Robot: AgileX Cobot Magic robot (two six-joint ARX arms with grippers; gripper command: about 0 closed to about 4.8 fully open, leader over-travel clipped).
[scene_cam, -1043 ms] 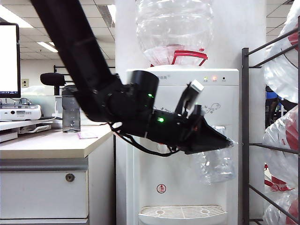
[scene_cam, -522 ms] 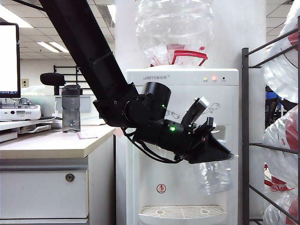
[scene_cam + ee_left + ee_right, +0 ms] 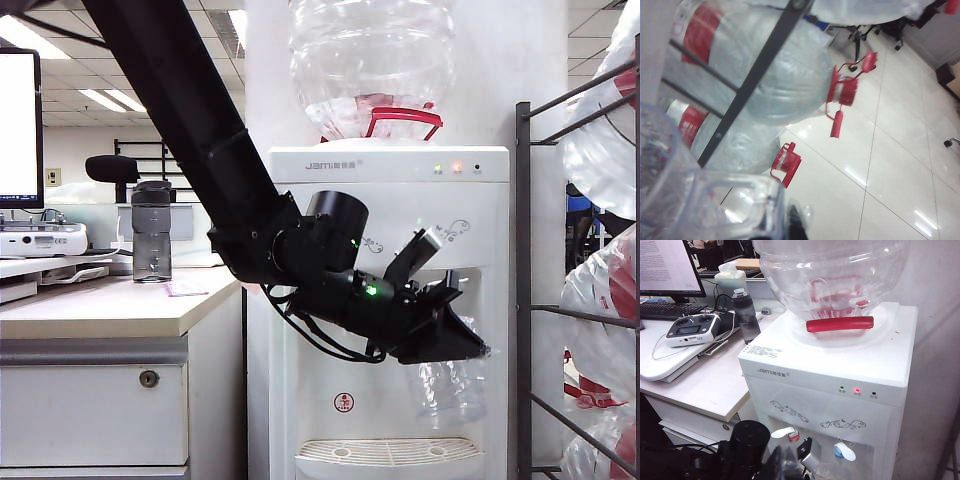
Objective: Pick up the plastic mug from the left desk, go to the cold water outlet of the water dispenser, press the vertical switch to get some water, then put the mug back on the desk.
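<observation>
My left gripper (image 3: pixel 462 348) reaches across in front of the water dispenser (image 3: pixel 390 190) and is shut on the handle of the clear plastic mug (image 3: pixel 445 392). The mug hangs upright below the jaws, above the drip grille (image 3: pixel 385 455). Close up, the mug (image 3: pixel 685 200) fills one corner of the left wrist view, with the gripper (image 3: pixel 782 227) on its handle. The right wrist view looks down on the cold water outlet (image 3: pixel 839 453), its white vertical switch (image 3: pixel 847 452) and the red-banded tap (image 3: pixel 788 433). My right gripper (image 3: pixel 787 465) is shut and holds nothing. The left desk (image 3: pixel 100 310) stands left of the dispenser.
A smoky-grey bottle (image 3: pixel 151 232), a monitor (image 3: pixel 20 130) and a controller (image 3: pixel 692 329) are on the desk. A dark metal rack (image 3: pixel 525 280) with spare water bottles (image 3: pixel 765 80) stands right of the dispenser. The big clear bottle (image 3: pixel 372 65) sits on the dispenser.
The left arm has sunk, lowering the mug from beside the tap recess to just above the drip grille. The mug hangs more upright. The right arm is still.
</observation>
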